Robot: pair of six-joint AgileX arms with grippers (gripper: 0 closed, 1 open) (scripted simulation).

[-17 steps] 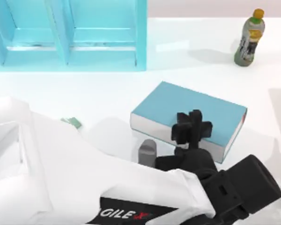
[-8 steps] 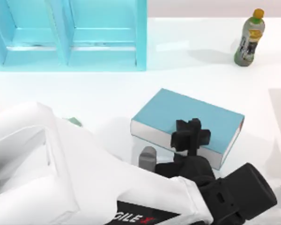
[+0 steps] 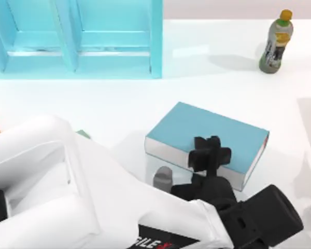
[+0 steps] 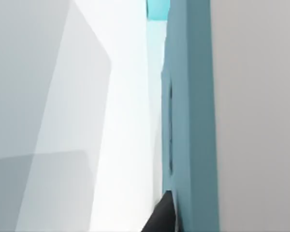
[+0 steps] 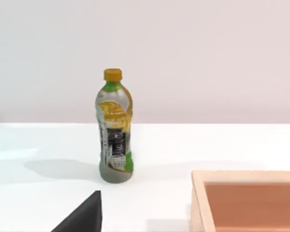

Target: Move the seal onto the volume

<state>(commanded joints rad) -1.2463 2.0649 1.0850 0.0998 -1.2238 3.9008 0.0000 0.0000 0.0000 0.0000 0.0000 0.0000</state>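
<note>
My left gripper [image 3: 211,154] holds the volume [image 3: 207,136] by its 6 o'clock edge. Seal hidden, position unknown. Right arm parked off right.

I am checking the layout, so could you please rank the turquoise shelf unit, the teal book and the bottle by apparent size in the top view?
1. Turquoise shelf unit, though cut off by the frame.
2. Teal book, partly behind the left gripper.
3. Bottle, clearly smallest.
</note>
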